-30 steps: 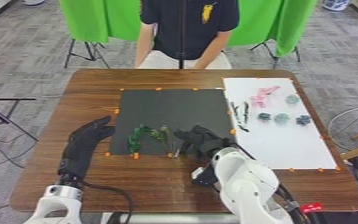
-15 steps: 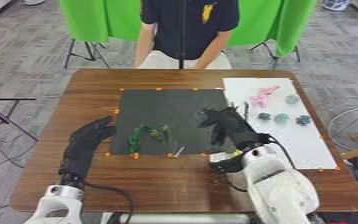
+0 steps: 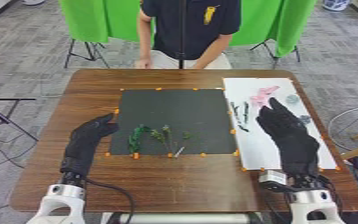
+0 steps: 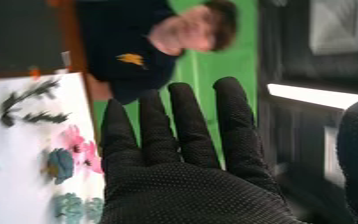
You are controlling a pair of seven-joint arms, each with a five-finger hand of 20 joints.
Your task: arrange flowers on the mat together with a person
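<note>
The green sprigs (image 3: 164, 136) lie side by side along the near edge of the dark mat (image 3: 171, 110), and just off its left side rests the left hand (image 3: 90, 134), open with its fingers relaxed. Over on the right, the right hand (image 3: 288, 132) is above the white sheet (image 3: 243, 86), open, fingers straight and a little apart, with the pink flowers (image 3: 262, 96) just past its fingertips and dark sprigs (image 3: 240, 114) lying between it and the mat
</note>
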